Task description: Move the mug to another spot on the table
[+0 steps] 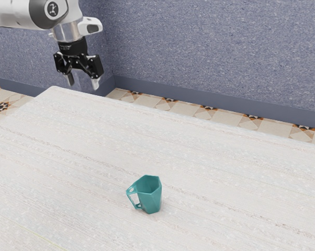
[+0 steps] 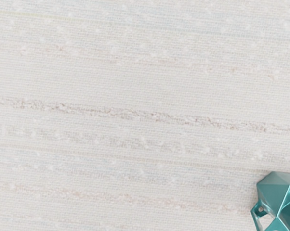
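- Exterior view: our tool [image 1: 83, 78] hangs high above the far corner of the bench [image 1: 210, 151], toward the exterior view's left. Its two fingers are spread apart with nothing between them.
- The teal mug [image 1: 146, 194] stands upright on the nearer part of the bench, well apart from the tool, with its handle turned toward the exterior view's left.
- Wrist view: we see bare bench [image 2: 135, 120] below the hand, and the faceted mug [image 2: 279, 202] sits off to one side rather than under the tool.
- We judge the task barely begun: no grasp is made and the mug has not yet been lifted.
- What is left, as we read it: reach across to the mug, come down, clamp it, lift it and set it down at another spot on the bench.
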Robot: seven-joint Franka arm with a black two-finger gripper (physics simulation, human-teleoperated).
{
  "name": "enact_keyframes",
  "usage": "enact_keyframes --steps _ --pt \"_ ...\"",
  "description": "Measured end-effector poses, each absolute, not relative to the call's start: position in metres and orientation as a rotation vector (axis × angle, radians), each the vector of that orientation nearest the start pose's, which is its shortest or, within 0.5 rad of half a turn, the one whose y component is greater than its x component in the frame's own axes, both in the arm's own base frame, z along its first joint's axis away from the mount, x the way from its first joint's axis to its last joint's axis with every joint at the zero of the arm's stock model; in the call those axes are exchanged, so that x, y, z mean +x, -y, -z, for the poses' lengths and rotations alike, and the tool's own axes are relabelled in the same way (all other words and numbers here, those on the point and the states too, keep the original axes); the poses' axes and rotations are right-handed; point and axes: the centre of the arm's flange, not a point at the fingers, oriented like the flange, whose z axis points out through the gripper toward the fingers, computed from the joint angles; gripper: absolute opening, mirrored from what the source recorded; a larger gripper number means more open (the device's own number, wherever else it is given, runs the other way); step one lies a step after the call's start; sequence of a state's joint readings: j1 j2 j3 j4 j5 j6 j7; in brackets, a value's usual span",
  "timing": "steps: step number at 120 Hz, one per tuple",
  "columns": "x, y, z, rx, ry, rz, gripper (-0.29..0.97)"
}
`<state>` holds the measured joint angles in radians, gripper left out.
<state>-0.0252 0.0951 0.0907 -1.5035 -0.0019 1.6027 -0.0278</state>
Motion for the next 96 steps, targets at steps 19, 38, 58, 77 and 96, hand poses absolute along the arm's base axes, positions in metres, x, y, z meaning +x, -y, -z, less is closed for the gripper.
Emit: enact_keyframes --steps 19,38,58,77,96 --pt "0.586 -0.036 -0.607 -3.131 0.15 0.025 0.66" --pt "0.574 -0.034 -0.614 -3.135 0.143 0.036 0.66" --pt "0.546 -0.026 -0.612 -3.143 0.12 0.007 0.66" --pt "0.501 -0.02 -0.602 -3.152 0.097 -0.015 0.66" --pt "0.455 -0.014 -0.571 -3.165 0.072 -0.022 0.66"
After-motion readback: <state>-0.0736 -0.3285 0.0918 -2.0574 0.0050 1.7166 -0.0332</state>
